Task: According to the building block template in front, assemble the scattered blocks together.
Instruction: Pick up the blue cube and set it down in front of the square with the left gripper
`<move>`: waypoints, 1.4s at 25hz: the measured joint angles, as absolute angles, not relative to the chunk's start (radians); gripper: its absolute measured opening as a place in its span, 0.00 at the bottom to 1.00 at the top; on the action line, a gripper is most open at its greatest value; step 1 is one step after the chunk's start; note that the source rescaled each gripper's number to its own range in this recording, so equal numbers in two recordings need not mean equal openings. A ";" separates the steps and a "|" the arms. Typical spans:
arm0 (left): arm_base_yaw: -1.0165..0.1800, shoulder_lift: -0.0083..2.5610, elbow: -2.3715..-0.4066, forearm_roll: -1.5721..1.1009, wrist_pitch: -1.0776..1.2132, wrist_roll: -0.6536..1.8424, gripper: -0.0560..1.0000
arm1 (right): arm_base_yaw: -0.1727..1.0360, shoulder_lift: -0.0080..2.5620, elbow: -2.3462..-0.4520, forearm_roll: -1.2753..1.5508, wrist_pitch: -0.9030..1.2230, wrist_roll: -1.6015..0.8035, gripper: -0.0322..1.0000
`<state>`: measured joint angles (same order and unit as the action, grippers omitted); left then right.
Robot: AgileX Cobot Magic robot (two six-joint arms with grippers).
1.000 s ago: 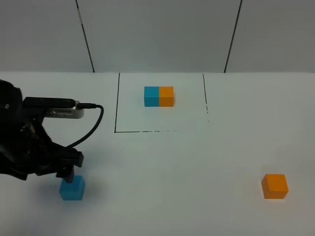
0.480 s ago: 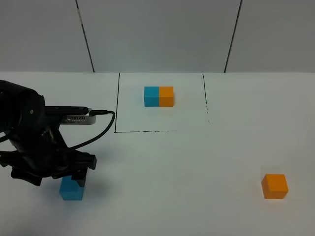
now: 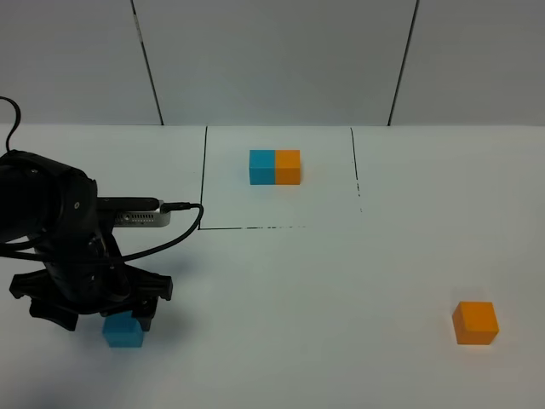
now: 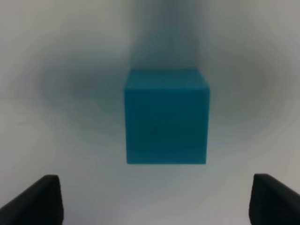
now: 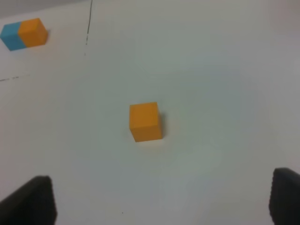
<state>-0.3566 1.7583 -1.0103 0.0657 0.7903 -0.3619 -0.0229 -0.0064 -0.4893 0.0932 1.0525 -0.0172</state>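
Matte blue-orange two-cube bar (image 3: 274,167): long axis sideways, blue end left. Fingers spread, empty: left gripper (image 4: 150,201), right gripper (image 5: 161,201).

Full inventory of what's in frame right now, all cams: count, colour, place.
template bar: 1, cyan-blue and orange halves joined, far middle of table, inside the outline
blue cube: 1, cyan-blue, near left
orange cube: 1, orange, near right, alone
outline: 1, black lines on the table
table: 1, white
wall: grey panels, behind the table
left arm: 1, black, over the near left
left gripper: 1, black, open, above the blue cube
right gripper: 1, black, open, facing the orange cube
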 joint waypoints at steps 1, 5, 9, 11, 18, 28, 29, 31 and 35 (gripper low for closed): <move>-0.357 1.762 -1.010 0.066 0.776 -0.363 0.72 | -0.023 -0.006 -0.489 0.093 1.053 -0.017 0.82; -0.357 1.790 -1.009 0.066 0.739 -0.364 0.72 | -0.023 -0.006 -0.489 0.093 1.053 -0.017 0.82; -0.357 1.833 -1.000 0.066 0.709 -0.367 0.72 | -0.023 -0.006 -0.489 0.093 1.053 -0.017 0.82; -0.357 1.851 -0.994 0.065 0.680 -0.379 0.72 | -0.023 -0.006 -0.489 0.093 1.053 -0.017 0.82; -0.357 1.858 -0.920 0.063 0.540 -0.385 0.72 | -0.023 -0.006 -0.489 0.093 1.053 -0.017 0.82; -0.357 1.885 -0.912 0.042 0.481 -0.385 0.72 | -0.023 -0.006 -0.489 0.093 1.053 -0.017 0.82; -0.357 1.895 -0.914 0.039 0.484 -0.385 0.71 | -0.023 -0.006 -0.489 0.093 1.053 -0.017 0.82; -0.357 1.901 -0.915 0.039 0.486 -0.384 0.71 | -0.023 -0.006 -0.489 0.093 1.053 -0.017 0.82; -0.357 1.907 -0.920 0.039 0.493 -0.382 0.71 | -0.023 -0.006 -0.489 0.093 1.054 -0.017 0.82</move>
<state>-0.3566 1.9073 -0.9201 0.0394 0.4926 -0.3816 -0.0229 -0.0064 -0.4893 0.0932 1.0543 -0.0172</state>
